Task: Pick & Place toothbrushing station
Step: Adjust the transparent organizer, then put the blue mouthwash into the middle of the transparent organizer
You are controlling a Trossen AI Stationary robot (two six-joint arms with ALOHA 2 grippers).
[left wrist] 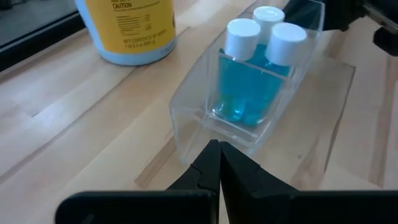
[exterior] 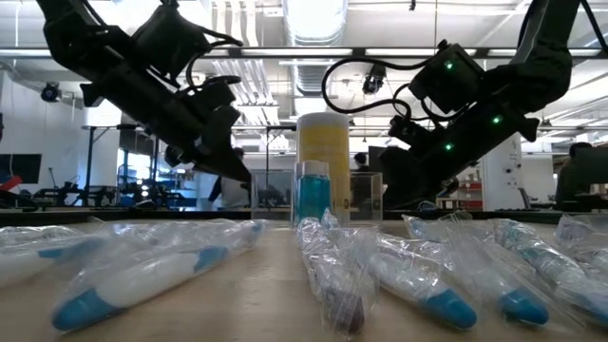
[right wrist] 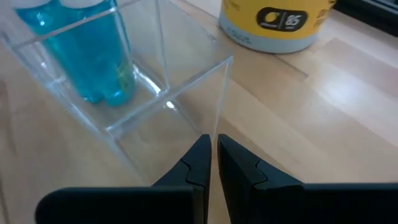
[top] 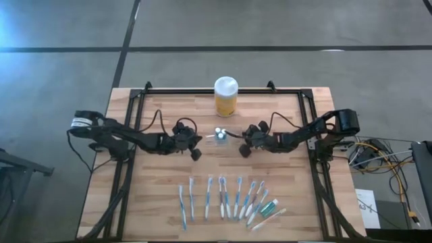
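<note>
— Two grippers, one clear holder between them at the middle of the table, just in front of the yellow jar. Which step is this?

— Nudging the holder into place, I'd judge. The left gripper has its jaws shut on nothing, just short of the holder's near wall; the right gripper has its jaws nipped narrowly on the opposite end wall. The holder should stay level on the table, or the blue bottles inside could tip.

— Anything unclear?

— Where it should end up isn't shown. The holder nearly vanishes from above, and the wrapped toothbrushes lie well apart nearer the front edge, blocking much of the low view.
</note>
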